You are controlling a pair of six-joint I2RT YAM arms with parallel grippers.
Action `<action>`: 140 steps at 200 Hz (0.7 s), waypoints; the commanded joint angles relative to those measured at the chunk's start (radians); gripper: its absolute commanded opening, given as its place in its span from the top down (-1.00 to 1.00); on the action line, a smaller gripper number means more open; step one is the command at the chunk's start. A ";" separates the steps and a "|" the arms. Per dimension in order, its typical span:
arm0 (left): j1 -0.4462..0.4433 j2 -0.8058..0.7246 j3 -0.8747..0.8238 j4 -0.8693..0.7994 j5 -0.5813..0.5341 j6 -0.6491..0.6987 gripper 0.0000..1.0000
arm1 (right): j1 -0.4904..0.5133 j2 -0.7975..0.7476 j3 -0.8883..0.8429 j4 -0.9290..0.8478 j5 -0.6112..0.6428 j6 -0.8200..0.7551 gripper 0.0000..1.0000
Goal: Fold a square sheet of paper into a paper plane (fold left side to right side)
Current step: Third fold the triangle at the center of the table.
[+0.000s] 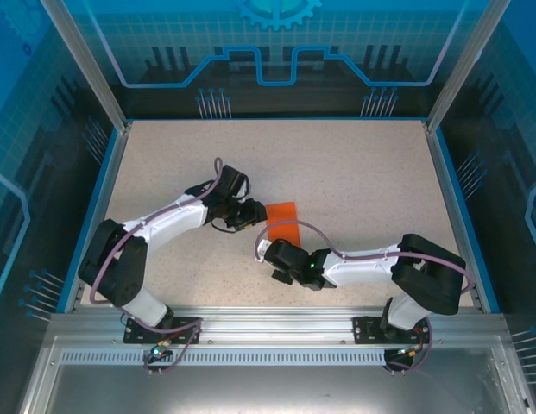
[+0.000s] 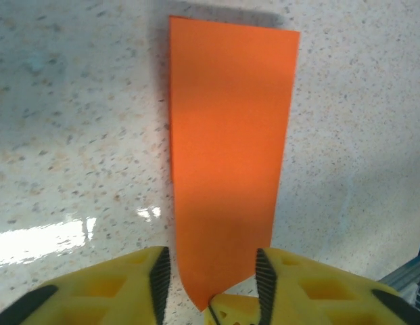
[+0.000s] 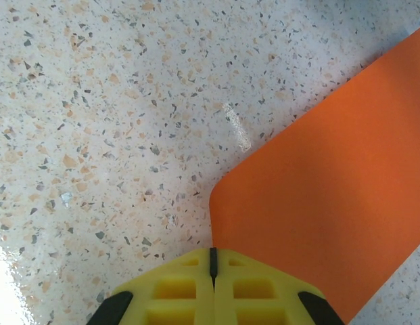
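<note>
Two grippers meet at the orange paper, mid-table.
The square sheet of paper [image 2: 226, 149] shows as a narrow strip on the table [image 1: 362, 172]; the left gripper [image 2: 211, 284] is spread in the air beside it, and the right gripper [image 3: 212, 261] is clenched on its edge.

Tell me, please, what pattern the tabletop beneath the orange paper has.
The pale tabletop is speckled with tan and grey flecks, clearest in the right wrist view.

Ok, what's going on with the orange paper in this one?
Both arms are at the orange paper, which lies on the table. It shows as a narrow rectangle, not a square, so the half fold looks made. The left gripper is open, in the air beside the paper. The right gripper is shut, its tip at a rounded corner; a pinch can't be confirmed.
</note>
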 commanded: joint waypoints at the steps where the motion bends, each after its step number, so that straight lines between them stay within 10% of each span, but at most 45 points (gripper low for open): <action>1: -0.011 0.099 0.118 0.004 0.075 0.068 0.28 | -0.017 -0.007 -0.005 -0.009 -0.019 0.024 1.00; 140: -0.070 0.574 0.450 -0.084 0.086 0.149 0.55 | -0.112 -0.055 0.022 -0.079 -0.256 0.050 1.00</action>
